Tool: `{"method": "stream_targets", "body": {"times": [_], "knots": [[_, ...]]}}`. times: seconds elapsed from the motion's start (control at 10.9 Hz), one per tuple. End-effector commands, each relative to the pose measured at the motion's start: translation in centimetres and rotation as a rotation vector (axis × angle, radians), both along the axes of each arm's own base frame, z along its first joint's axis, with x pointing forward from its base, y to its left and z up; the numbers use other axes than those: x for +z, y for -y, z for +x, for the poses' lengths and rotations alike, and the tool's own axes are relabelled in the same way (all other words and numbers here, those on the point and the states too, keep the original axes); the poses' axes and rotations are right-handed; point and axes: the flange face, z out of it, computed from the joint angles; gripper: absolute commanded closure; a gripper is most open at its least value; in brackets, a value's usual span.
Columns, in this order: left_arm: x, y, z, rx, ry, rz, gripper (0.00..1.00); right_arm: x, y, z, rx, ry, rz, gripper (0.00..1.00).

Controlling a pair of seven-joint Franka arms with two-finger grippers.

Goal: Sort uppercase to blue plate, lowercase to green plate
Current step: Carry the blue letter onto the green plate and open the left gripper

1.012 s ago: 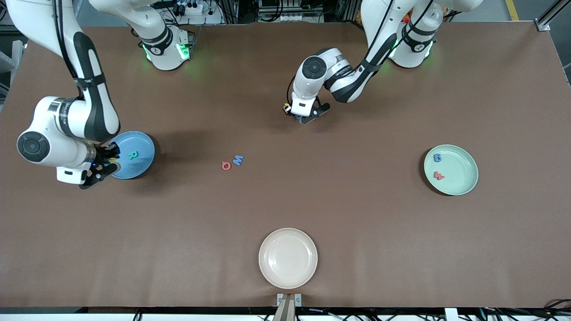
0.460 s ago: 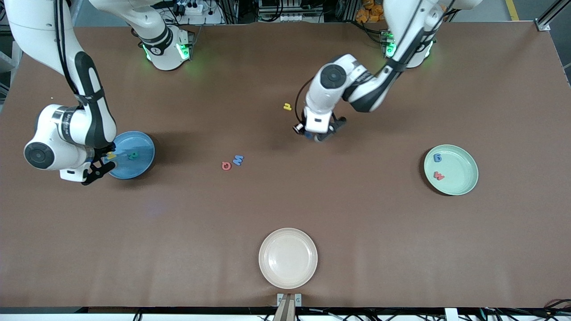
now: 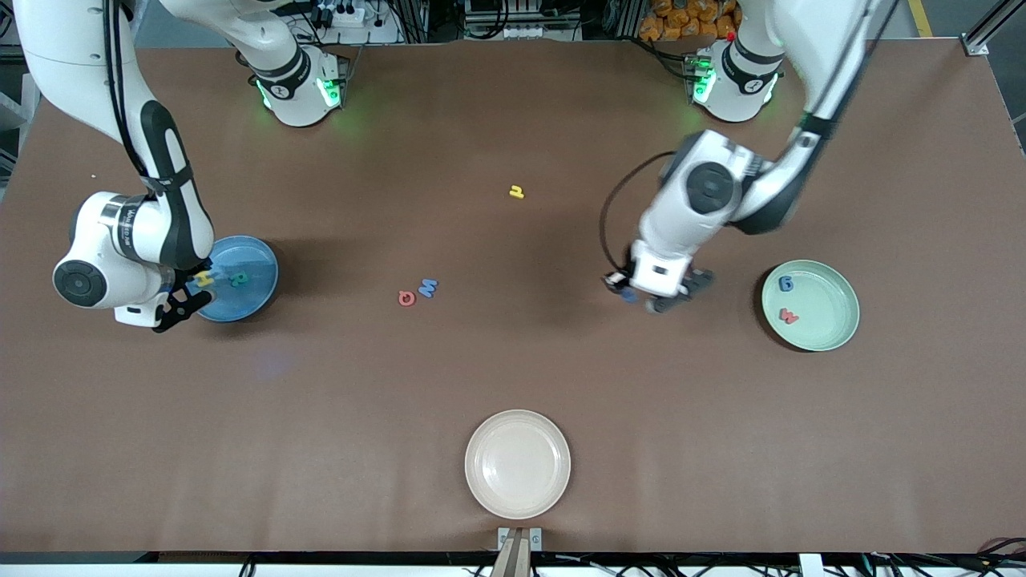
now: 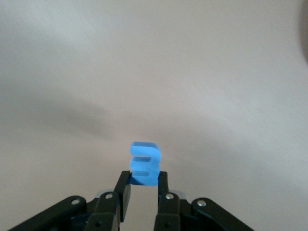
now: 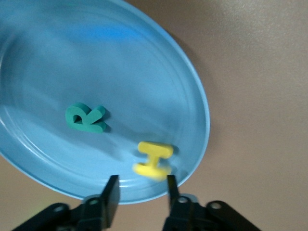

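While the left claw [image 3: 641,300], pinching a small blue foam lowercase letter [image 4: 144,164], nears the mint-green plate [image 3: 834,336] holding two, the right claw [image 5: 140,191] stands spread over the sky-blue plate [image 3: 260,292] with yellow H [image 5: 153,160] and green R [image 5: 85,118]. Red Q [image 3: 406,298], blue W [image 3: 429,287] and yellow lowercase letter [image 3: 517,191] remain on the table [image 3: 321,417].

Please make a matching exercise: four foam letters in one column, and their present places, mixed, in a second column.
Letters:
1. yellow H
2. blue m
3. red w
4. red Q

Places:
A. on the bare table
B. in the green plate
C. in the blue plate
D. between the left gripper's fingers

Pairs: 1-C, 2-D, 3-B, 4-A
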Motion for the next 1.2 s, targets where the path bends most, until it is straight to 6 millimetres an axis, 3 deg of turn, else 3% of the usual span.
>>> {"method": "stream_targets", "body": {"times": [0.0, 0.28, 0.55, 0.83, 1.01, 1.1], "knots": [[1.1, -6.3, 1.2, -0.181, -0.023, 0.054, 1.00, 0.1, 0.3, 0.1, -0.007, 0.005, 0.001, 0.18], [1.0, -15.2, 2.9, -0.323, -0.062, 0.081, 1.00, 1.4, -0.3, 0.9, -0.020, 0.011, -0.003, 0.17], [0.4, -24.5, 3.4, -0.518, -0.099, 0.091, 1.00, 4.3, -1.0, 2.7, -0.049, -0.002, 0.002, 0.16], [-1.7, -29.7, 2.3, -0.622, -0.140, 0.075, 1.00, 9.0, -3.2, 4.8, -0.174, -0.030, -0.040, 0.15], [-3.0, -31.0, 1.5, -0.608, -0.167, 0.067, 1.00, 12.5, -3.8, 5.9, -0.196, -0.017, -0.043, 0.14], [-3.5, -32.0, 1.2, -0.599, -0.177, 0.064, 0.94, 14.4, -4.1, 6.2, -0.203, -0.021, -0.040, 0.11]]}}
